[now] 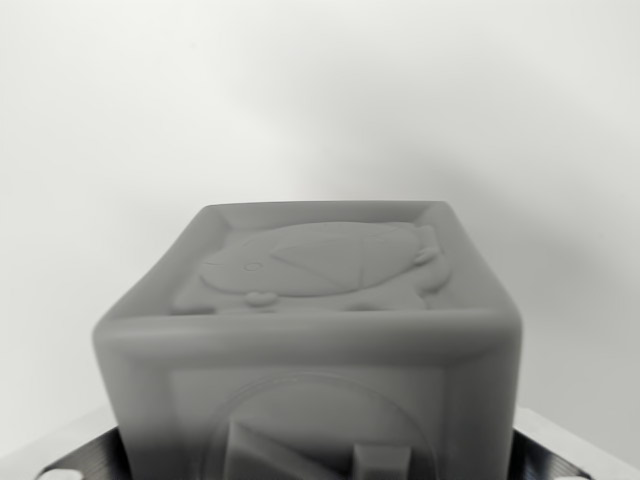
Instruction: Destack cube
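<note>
A: Hand: item one. Only dark metal edges showing at the bottom corners of the wrist view, either side of the cube. Fingertips hidden behind the cube; apart, together or clamped, cannot tell.

B: Cube: item two?

A: Grey, one piece, embossed figure on the upper face, raised ring and bars on the near face. Filling the lower middle of the view, directly ahead of the hand and very close. No long axis; sides roughly equal.

B: Second cube beneath it?

A: None visible. Pale blank backdrop beyond the cube; no desk edge distinguishable.

B: Bearing for the coming move?

A: Probably straight along the hand's own line, cube centred between the metal edges.
</note>
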